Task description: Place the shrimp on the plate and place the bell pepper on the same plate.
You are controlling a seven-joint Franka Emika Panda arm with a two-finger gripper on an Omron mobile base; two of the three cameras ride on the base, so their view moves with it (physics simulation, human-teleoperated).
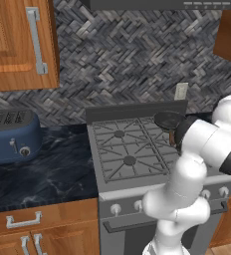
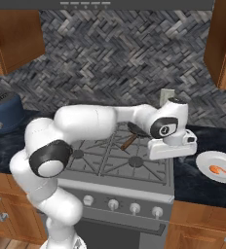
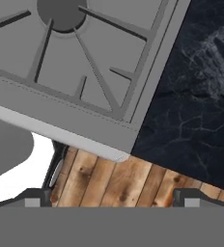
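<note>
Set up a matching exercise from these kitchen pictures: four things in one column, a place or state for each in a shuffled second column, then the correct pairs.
Things
1. shrimp
2. frying pan
3. toaster
4. claw

Places or states
A. on the dark counter to the left of the stove
B. on the stove's back right burner
C. lying on the white plate
D. open and holding nothing, over the stove's front right corner

Pairs: 1-C, 2-B, 3-A, 4-D
</note>
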